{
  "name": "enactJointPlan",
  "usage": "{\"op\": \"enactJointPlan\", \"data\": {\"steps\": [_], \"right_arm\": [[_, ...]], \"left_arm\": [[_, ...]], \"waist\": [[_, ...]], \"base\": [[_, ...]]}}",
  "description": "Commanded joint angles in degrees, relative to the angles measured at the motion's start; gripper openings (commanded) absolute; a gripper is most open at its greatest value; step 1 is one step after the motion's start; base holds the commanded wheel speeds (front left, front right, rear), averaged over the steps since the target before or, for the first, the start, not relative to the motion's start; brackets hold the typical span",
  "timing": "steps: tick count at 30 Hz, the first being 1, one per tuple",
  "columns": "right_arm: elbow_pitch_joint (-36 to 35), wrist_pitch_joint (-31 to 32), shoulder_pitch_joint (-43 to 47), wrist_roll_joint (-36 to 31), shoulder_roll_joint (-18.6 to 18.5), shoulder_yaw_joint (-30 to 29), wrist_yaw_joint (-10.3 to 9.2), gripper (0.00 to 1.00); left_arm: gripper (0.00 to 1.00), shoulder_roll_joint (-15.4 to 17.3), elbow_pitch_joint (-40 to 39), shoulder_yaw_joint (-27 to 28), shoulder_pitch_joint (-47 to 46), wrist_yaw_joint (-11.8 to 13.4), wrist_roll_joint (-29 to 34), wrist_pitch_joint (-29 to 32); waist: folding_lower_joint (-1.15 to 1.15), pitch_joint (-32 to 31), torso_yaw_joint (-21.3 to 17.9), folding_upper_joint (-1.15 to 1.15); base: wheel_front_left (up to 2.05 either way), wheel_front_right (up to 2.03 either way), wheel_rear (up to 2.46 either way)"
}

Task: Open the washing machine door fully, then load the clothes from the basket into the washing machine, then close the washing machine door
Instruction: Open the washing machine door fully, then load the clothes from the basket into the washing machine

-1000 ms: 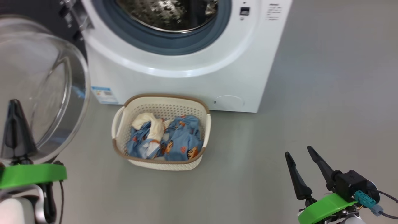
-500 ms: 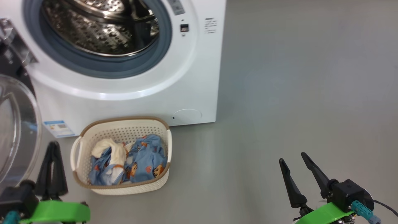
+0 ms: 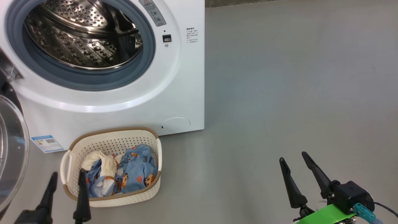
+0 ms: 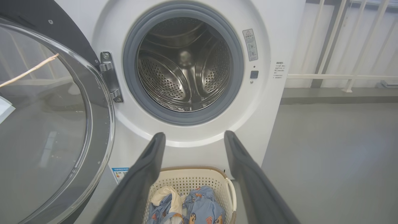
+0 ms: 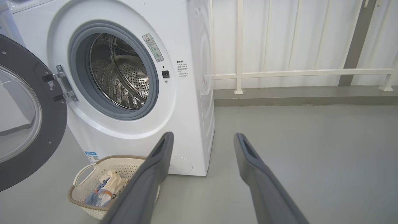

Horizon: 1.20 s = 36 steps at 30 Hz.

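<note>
The washing machine (image 3: pixel 174 93) stands at the upper left, its steel drum (image 4: pixel 183 68) showing. The washing machine door (image 4: pixel 56 124) hangs swung out wide to the left on its hinge, and its black rim (image 5: pixel 53 137) and glass (image 3: pixel 9 155) are in view. On the floor before the machine sits the basket (image 3: pixel 146 132), holding the clothes (image 3: pixel 133 174), which are light blue printed fabric with a cream piece. My left gripper (image 3: pixel 68 173) is open and holds nothing, its fingers low by the basket's left handle. My right gripper (image 3: pixel 293 157) is open over bare floor, well right of the basket.
Grey floor (image 3: pixel 295 77) stretches right of the machine. A white railing (image 5: pixel 298 73) on a low ledge runs behind. The open door juts out to the left of the basket (image 5: pixel 124 157). A blue energy label (image 3: pixel 46 143) and a round cap (image 3: pixel 175 124) mark the machine's lower front.
The head camera has swung, shifting the whole picture. My left gripper, shut a second ago beside the door glass, has opened and now sits lower by the basket. The right gripper stays open.
</note>
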Motion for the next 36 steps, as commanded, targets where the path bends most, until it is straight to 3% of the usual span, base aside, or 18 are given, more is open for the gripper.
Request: {"op": "enactJointPlan", "data": {"steps": [1,5,36], "right_arm": [[-1.8,-0.7,0.3,-0.1,0.1,1.2,0.08,1.00],[-2.0,-0.7,0.6,-0.2,0.3,0.8,0.08,1.00],[-1.5,-0.7,1.3,-0.2,0.3,-0.2,0.08,1.00]], "left_arm": [[1.00,1.0,-1.2,1.7,-0.6,0.2,0.2,-0.3],[1.00,1.2,0.6,2.0,-0.7,1.4,0.6,-0.6],[1.00,1.7,2.4,-0.6,-1.0,1.9,-0.2,-1.5]], "waist": [[0.00,0.0,0.0,0.00],[0.00,-0.2,0.3,0.00],[0.00,-0.3,2.0,0.00]], "base": [[0.00,0.00,0.00],[0.00,0.00,0.00],[0.00,0.00,0.00]]}}
